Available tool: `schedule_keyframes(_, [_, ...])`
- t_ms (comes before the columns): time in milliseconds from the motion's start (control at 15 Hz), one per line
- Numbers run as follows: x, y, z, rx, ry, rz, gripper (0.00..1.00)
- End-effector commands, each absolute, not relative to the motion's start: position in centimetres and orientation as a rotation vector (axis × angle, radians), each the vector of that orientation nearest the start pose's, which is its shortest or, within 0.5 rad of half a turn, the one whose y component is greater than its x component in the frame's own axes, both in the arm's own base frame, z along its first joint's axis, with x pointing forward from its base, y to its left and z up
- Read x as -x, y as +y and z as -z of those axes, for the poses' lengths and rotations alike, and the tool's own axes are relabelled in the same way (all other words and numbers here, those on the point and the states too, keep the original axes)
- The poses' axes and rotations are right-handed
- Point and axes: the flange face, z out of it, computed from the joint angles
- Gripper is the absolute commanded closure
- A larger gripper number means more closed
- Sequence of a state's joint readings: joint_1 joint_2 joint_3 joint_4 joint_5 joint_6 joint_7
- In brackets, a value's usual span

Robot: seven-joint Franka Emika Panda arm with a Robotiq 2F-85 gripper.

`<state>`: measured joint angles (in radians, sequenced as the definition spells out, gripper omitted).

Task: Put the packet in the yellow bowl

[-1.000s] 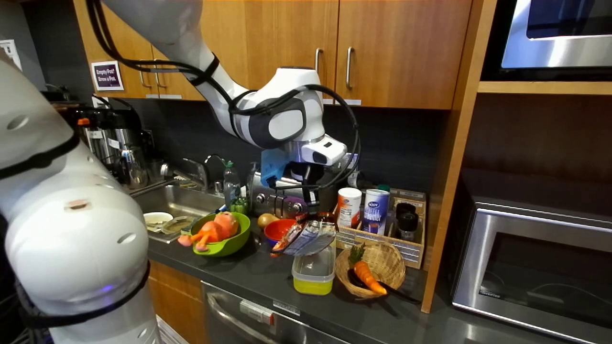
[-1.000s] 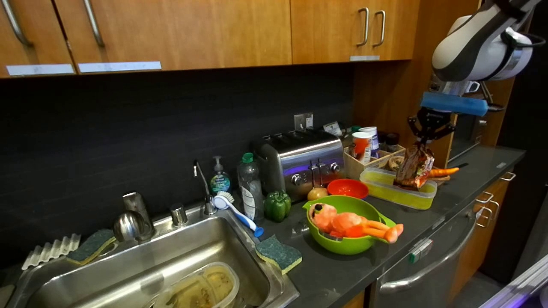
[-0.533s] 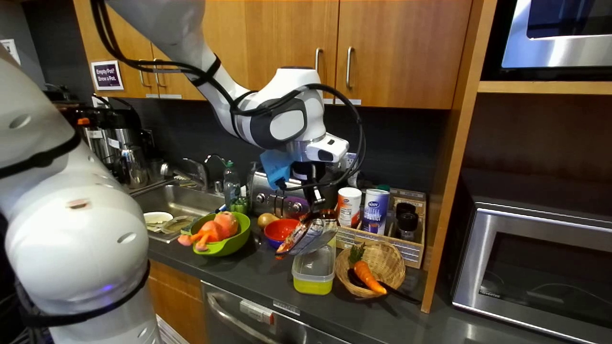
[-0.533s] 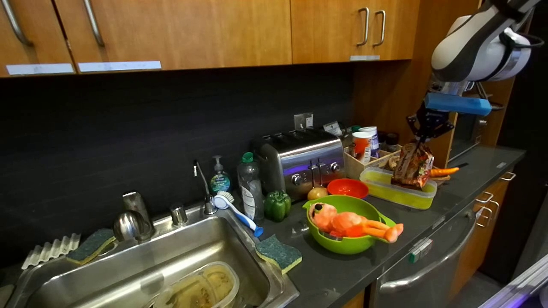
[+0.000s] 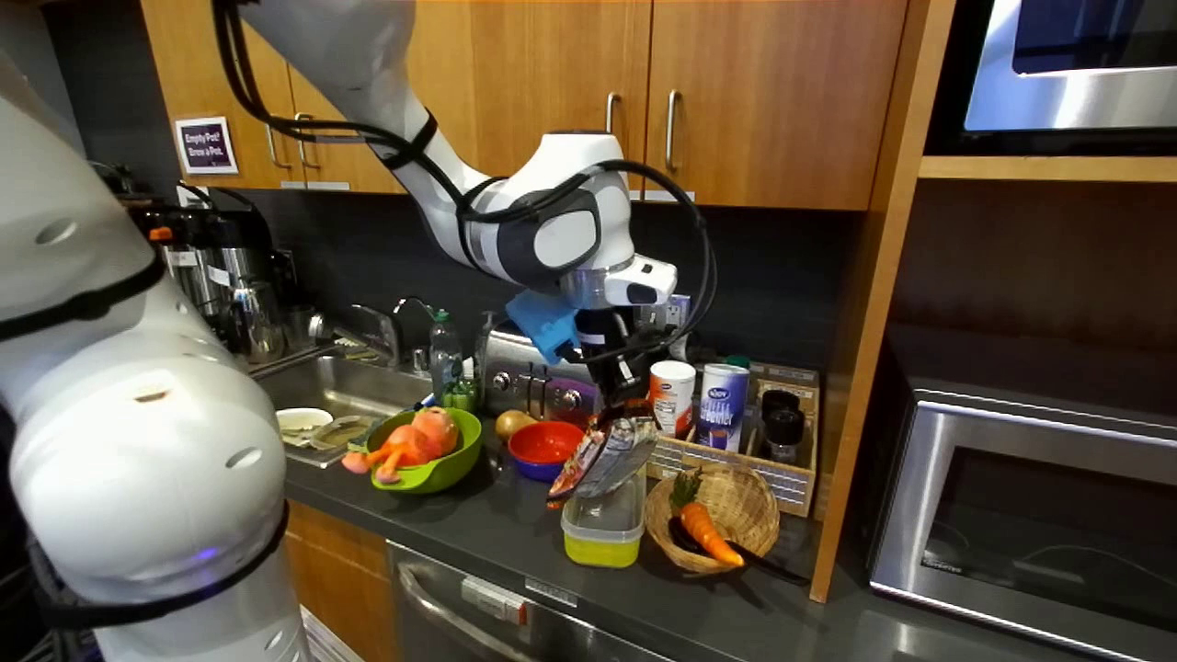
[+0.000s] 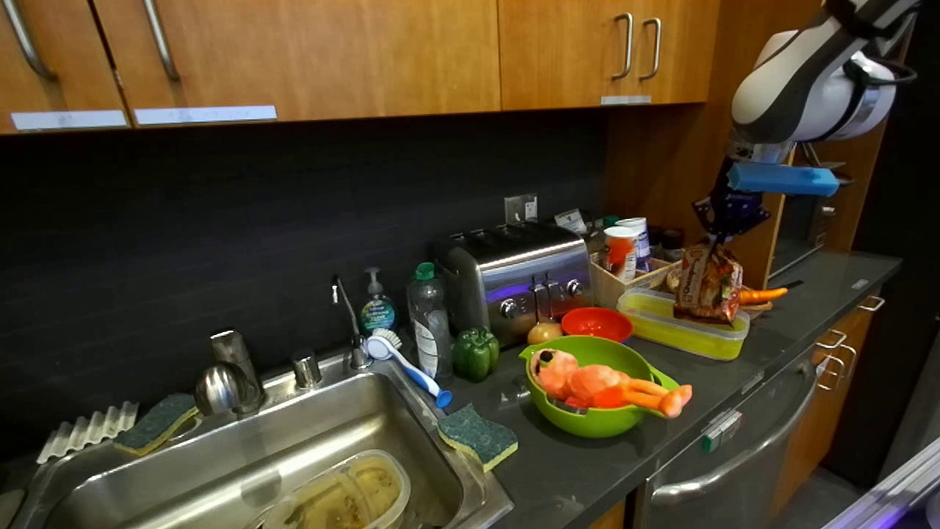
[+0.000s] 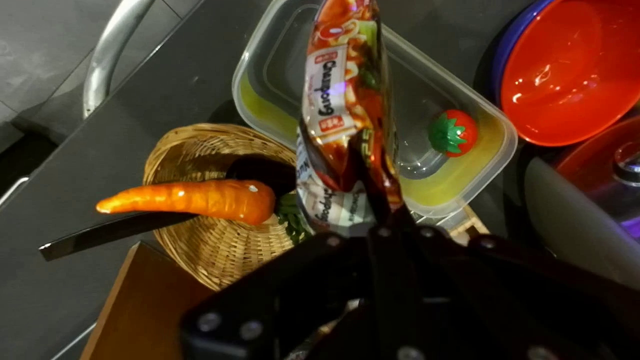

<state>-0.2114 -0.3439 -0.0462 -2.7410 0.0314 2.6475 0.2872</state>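
Dark counter [image 6: 558,470] below, the packet [image 6: 706,290] hangs pinched in the gripper [image 6: 712,247].

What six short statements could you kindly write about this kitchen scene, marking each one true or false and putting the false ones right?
1. The gripper is holding the packet. True.
2. The orange toy lies in the green bowl. True.
3. The carrot lies in the green bowl. False: the carrot lies in the wicker basket, its tip reaching past the rim.
4. A tomato sits inside the yellow bowl. True.
5. The packet lies in the wicker basket. False: the packet hangs from the gripper.
6. The bell pepper is red. False: the bell pepper is green.
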Motion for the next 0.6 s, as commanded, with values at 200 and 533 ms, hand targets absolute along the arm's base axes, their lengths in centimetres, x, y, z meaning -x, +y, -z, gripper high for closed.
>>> schedule_keyframes(200, [-41.5, -11.1, -32.5, 3.134, 0.564, 0.298, 1.00])
schedule_keyframes(533, [-42.9, -10.8, -31.7, 3.215, 0.377, 0.266, 1.00])
